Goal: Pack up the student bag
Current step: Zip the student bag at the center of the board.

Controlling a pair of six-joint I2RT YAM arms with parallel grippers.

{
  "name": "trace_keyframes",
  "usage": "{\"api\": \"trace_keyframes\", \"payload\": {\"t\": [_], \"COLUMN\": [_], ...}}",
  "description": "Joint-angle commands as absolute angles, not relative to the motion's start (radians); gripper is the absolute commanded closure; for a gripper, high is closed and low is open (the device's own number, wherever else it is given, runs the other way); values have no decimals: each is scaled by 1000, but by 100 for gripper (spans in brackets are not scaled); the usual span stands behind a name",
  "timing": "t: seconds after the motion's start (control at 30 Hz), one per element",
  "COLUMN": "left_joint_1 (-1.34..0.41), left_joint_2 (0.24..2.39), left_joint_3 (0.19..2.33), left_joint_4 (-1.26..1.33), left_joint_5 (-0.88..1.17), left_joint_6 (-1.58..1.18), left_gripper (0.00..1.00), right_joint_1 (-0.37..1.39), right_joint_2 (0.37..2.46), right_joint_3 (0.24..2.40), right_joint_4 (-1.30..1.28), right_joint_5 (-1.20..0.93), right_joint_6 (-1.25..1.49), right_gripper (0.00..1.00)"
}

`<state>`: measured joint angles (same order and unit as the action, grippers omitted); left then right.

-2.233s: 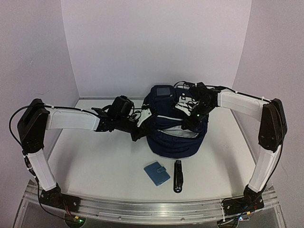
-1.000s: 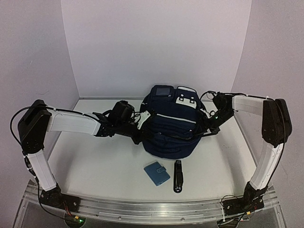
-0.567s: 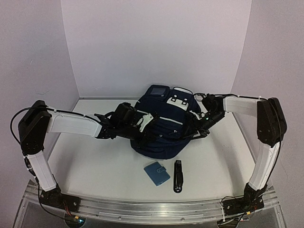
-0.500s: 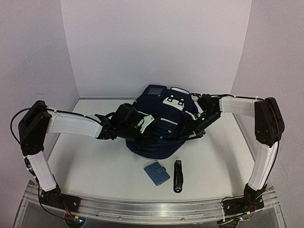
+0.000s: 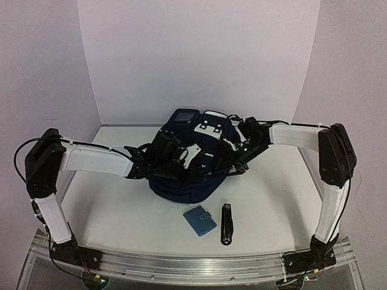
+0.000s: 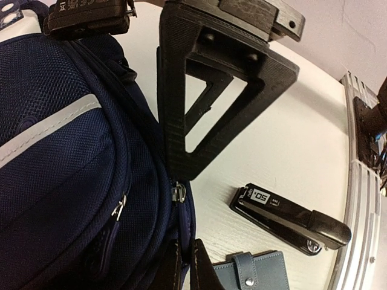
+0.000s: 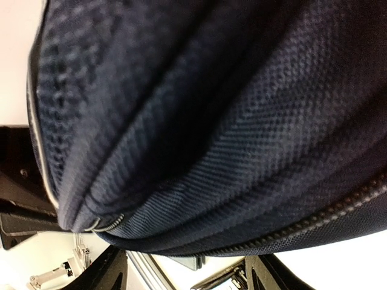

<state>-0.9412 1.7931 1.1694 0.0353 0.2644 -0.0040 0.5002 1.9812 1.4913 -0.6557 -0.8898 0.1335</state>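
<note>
In L wrist cam: stapler (image 6: pixel 290 212) beside wallet (image 6: pixel 266 272) | R wrist: bag (image 7: pixel 211 121) fills frame

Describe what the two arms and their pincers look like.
Both the left arm and right arm have white link shells, black joint housings and thin black cables. The left pincer is black ribbed plastic, its finger a triangular open frame. The right pincer is black too.

- Top camera: high behind the near edge, looking down across the whole table (image 5: pixel 121 211).
- Left wrist camera: close beside the bag (image 6: pixel 60 181), facing the table's right side; its stapler (image 6: pixel 290 215) shows from above too.
- Right wrist camera: almost against the bag's cloth.
</note>
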Motion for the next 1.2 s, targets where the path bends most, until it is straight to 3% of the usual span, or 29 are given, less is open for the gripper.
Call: {"api": "trace_keyframes", "payload": {"t": [0.0,0.2,0.43,0.67,0.8,1.0,1.17], "left_joint_1": [-990,-1002,-1057,-1083,-1083,-1083,-1075], "left_joint_2": [1812,1802,1875,1992,1996,1884,1738], "left_joint_3": [1218,1202,1308,1447,1461,1371,1280], "left_joint_4": [206,192,122,63,62,102,73], "left_joint_5": [227,151,143,165,185,242,158], "left_joint_6": [-102,-154,-170,-176,-187,-208,-221], "left_gripper": [100,100,100,78,60,42,32], "right_joint_1": [545,425,312,308,308,320,394], "right_joint_2": [1948,1847,1789,1756,1748,1718,1679], "right_joint_3": [1516,1444,1381,1343,1323,1296,1277], "right_joint_4": [-572,-575,-577,-581,-584,-589,-594], "right_joint_5": [-935,-950,-968,-912,-891,-873,-773], "right_joint_6": [112,127,116,72,53,15,-107], "right_gripper": [36,36,28,26,26,32,40]}}
